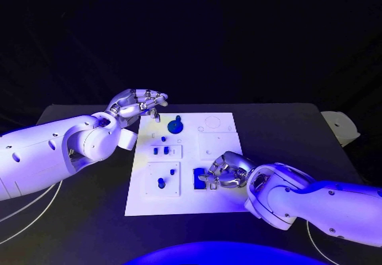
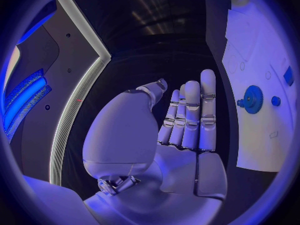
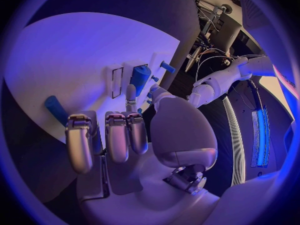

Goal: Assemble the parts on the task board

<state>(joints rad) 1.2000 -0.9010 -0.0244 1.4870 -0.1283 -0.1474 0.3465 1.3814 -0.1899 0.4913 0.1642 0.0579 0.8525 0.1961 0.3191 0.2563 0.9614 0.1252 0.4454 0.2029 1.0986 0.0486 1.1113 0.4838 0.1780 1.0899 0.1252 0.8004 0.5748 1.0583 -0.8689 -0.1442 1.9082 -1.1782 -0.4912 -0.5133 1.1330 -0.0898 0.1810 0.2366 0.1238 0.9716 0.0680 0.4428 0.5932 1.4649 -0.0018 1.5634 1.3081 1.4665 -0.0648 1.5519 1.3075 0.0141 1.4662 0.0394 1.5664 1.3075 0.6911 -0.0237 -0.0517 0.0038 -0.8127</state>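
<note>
Right hand (image 1: 228, 171) curled low over task board (image 1: 219, 203), blue block (image 1: 199, 179) just beside its fingers, grip unclear; left hand (image 1: 140, 103) empty, fingers apart, gear (image 1: 175, 126) just beyond fingertips; seating step likely; next needs careful alignment.

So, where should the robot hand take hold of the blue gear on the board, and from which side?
Probably by its toothed rim, from above. The blue gear lies flat on the task board, so only rim and top are free. A small stub sticks out at one edge; pinch across the other sides. The left robot hand is nearest.
</note>
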